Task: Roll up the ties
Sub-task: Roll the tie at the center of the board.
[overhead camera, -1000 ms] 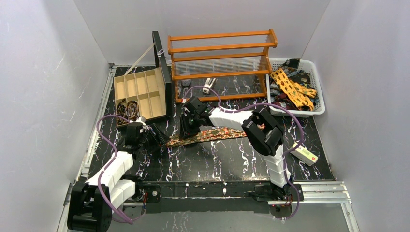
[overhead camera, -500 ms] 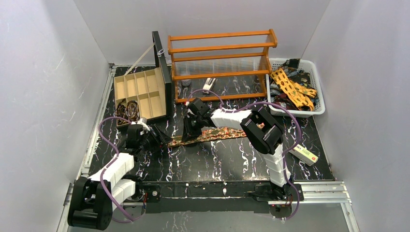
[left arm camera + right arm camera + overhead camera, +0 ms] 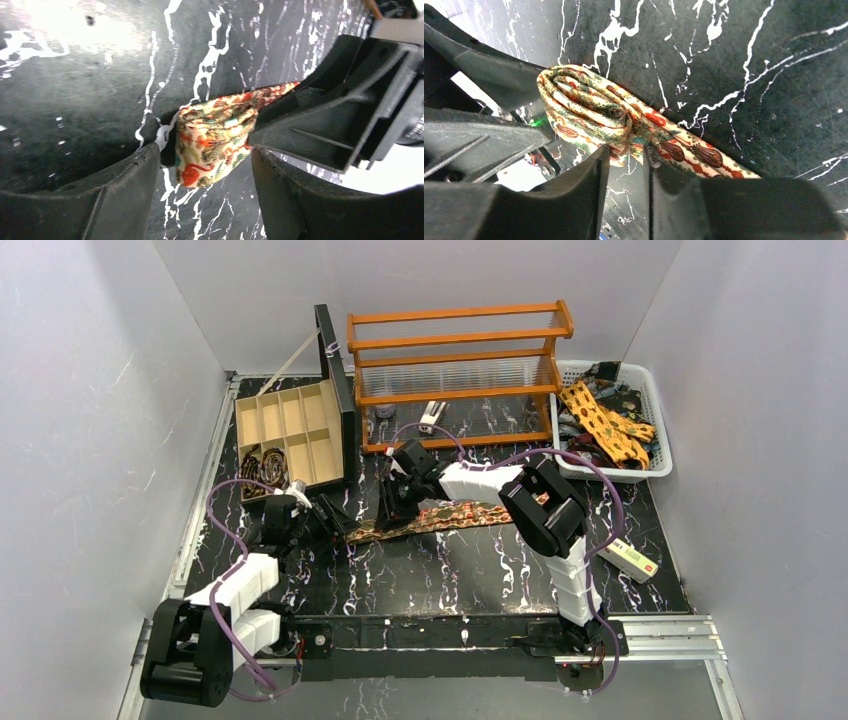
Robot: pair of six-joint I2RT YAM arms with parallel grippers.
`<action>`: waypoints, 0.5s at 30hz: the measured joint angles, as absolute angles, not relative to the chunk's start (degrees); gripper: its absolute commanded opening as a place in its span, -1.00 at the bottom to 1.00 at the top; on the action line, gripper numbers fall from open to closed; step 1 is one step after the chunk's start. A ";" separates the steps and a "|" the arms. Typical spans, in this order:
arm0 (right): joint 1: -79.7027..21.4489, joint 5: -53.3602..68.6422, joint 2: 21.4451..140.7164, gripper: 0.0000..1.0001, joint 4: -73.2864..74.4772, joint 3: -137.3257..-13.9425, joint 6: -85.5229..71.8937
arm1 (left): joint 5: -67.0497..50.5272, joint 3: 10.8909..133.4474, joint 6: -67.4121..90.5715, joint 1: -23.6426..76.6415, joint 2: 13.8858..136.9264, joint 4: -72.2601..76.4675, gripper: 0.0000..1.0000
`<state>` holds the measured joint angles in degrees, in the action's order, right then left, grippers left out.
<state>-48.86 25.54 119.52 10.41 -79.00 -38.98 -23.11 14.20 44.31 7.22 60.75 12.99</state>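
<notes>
A patterned tie [image 3: 440, 517] lies flat across the middle of the black marble table, and its left end is rolled into a small coil [image 3: 584, 107]. My right gripper [image 3: 390, 510] stands over that coil. Its fingers are nearly closed, and a fold of the tie is pinched at their tips [image 3: 626, 150]. My left gripper [image 3: 333, 522] is open at the coil's left side. In the left wrist view the rolled end [image 3: 215, 140] sits between its spread fingers [image 3: 206, 150], with the right gripper's black body just behind. Two rolled ties [image 3: 264, 468] sit in the box.
A compartment box [image 3: 300, 420] with its lid raised stands at the back left. A wooden rack [image 3: 455, 340] is at the back centre. A white basket [image 3: 655, 405] of loose ties [image 3: 600, 420] is at the back right. A small white-and-red box [image 3: 632, 558] lies to the right.
My left gripper has hardly moved and is still at the rolled end of the tie. My right gripper has shifted slightly and stays on the coil.
</notes>
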 measured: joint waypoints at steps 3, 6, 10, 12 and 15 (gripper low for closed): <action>-48.86 25.63 119.17 0.08 10.39 -79.35 -37.01 | -19.92 15.53 44.56 7.22 58.61 8.45 0.43; -48.86 24.97 117.54 0.25 10.37 -79.31 -33.15 | -14.20 18.00 44.86 7.22 53.58 1.17 0.48; -48.86 24.77 111.20 0.85 3.88 -74.32 -23.44 | -7.35 21.54 46.17 7.22 48.07 -7.07 0.50; -48.82 26.46 107.02 0.97 -3.57 -68.66 -16.51 | -3.90 23.14 46.85 7.22 47.51 -11.07 0.50; -48.90 30.37 104.09 0.97 -14.31 -61.43 -5.15 | -0.34 24.32 47.42 7.22 47.68 -16.05 0.52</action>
